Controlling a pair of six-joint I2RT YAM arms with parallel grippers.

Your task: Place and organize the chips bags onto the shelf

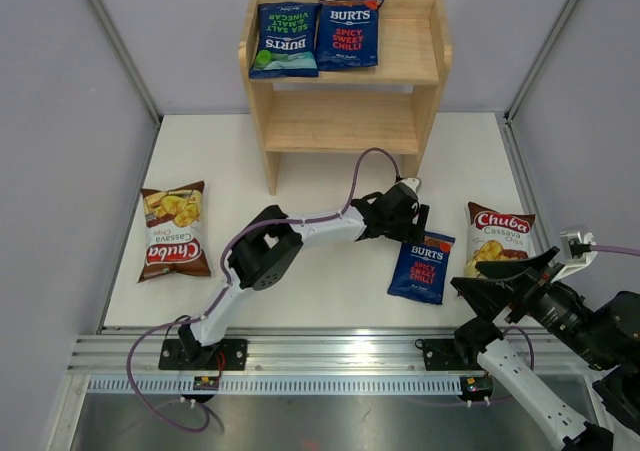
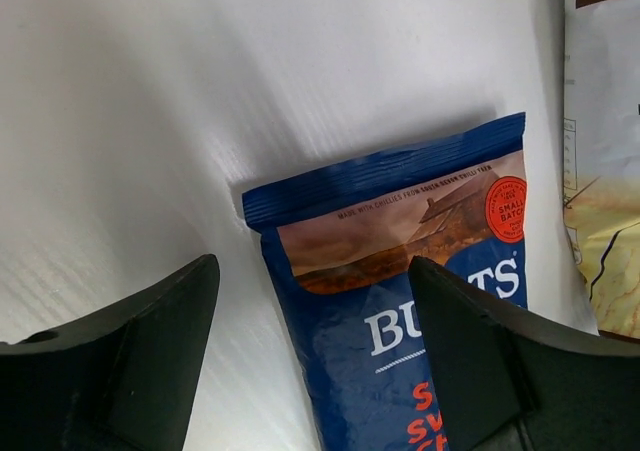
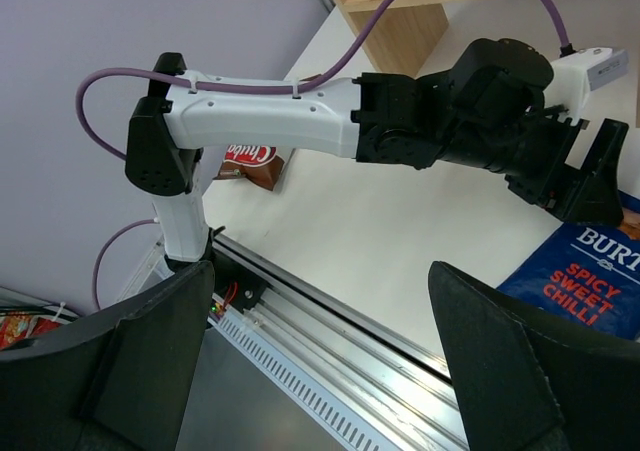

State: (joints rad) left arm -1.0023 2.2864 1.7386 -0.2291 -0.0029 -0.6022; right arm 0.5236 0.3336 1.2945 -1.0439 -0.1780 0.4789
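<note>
Left wrist view: the left end effector (image 2: 312, 271) is shown released, its fingers spread either side of the top left part of an orange-topped Burts Spicy Sweet Chilli bag (image 2: 350, 311) lying flat on the white surface (image 2: 150, 121); nothing is gripped yet. The right end effector (image 3: 320, 271) is likewise held wide open and empty, near that bag's lower right side. From above, two Burts bags, a Sea Salt & Vinegar bag (image 1: 285, 39) and a second Spicy Sweet Chilli bag (image 1: 349, 31), are seen side by side at the left of the top tier of the wooden shelf (image 1: 340, 121). Two Chuba Cassava Chips bags, one far left (image 1: 175, 231) and one just right of the straddled bag (image 1: 497, 236), are left on the surface. A slip is judged the main risk: only part of the glossy film is straddled, so the bag could be skidded against the neighbouring Chuba bag or dropped in transit. The raised side rail could be clipped on the lift. Bare room is offered by the top tier's right part and the whole lower tier.
</note>
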